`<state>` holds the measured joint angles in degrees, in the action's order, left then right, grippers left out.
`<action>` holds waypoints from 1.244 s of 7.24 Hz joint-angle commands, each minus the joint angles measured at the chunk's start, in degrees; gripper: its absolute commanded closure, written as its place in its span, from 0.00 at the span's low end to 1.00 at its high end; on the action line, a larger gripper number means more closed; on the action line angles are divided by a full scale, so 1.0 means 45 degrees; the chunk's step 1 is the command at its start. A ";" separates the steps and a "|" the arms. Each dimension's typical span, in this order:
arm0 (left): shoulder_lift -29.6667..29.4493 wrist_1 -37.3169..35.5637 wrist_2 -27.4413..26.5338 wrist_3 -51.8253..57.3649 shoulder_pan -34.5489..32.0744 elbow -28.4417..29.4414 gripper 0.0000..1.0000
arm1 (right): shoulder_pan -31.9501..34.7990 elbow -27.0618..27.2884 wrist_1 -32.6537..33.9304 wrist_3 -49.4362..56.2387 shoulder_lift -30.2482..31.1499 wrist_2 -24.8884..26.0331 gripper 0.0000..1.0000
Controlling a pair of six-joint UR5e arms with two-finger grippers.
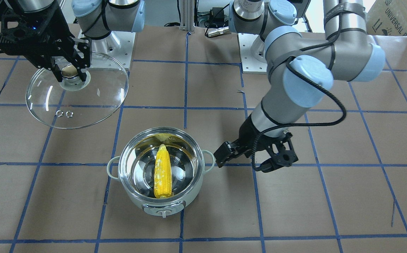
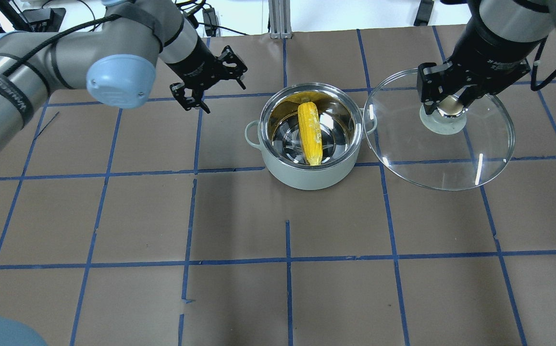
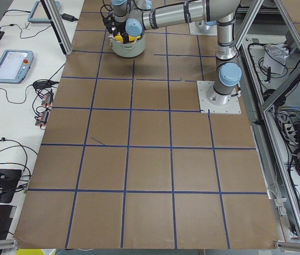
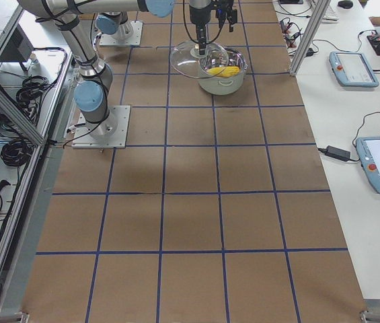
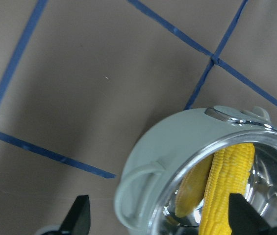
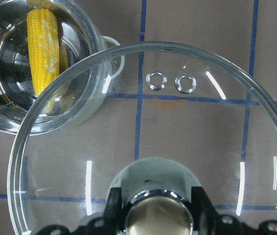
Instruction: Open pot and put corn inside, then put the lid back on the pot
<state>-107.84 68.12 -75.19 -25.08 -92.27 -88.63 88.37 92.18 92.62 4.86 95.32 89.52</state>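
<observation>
The mint-white pot [image 2: 306,175] stands open at mid-table, also in the front view [image 1: 192,184]. The yellow corn [image 2: 309,133] lies inside it on the steel bottom, also in the front view [image 1: 162,172] and the wrist views [image 5: 226,186] [image 6: 42,49]. My right gripper [image 2: 448,103] is shut on the knob of the glass lid [image 2: 450,163] and holds it tilted above the table, to the right of the pot. The lid [image 1: 94,95] and its vent rings [image 6: 172,82] show clearly. My left gripper [image 2: 225,97] is open and empty, raised near the pot's left handle [image 5: 138,196].
The table [image 2: 114,216] is brown paper with a blue tape grid. The arm base plates [image 1: 250,52] stand at the robot's edge. Teach pendants [image 4: 354,67] and cables lie on the white bench across the table from the robot.
</observation>
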 commanded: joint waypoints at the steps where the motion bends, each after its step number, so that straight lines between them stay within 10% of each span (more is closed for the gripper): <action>1: 0.1011 0.0797 -0.0438 0.3857 0.1630 -0.0517 0.00 | 0.0670 0.0411 0.1634 -0.1230 -0.0669 -0.0090 0.76; 4: 0.2904 0.4690 -0.2076 0.5221 0.2652 -0.0269 0.00 | 0.2427 0.0472 0.3126 -0.2500 -0.2368 -0.0109 0.76; 9: 0.5153 0.5136 -0.3309 0.6154 0.2575 -0.0695 0.00 | 0.3642 -0.0189 0.4065 -0.2916 -0.4285 -0.0149 0.76</action>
<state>-87.14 91.19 -90.03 0.93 -80.75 -91.14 103.80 92.66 110.27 -7.89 77.59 88.74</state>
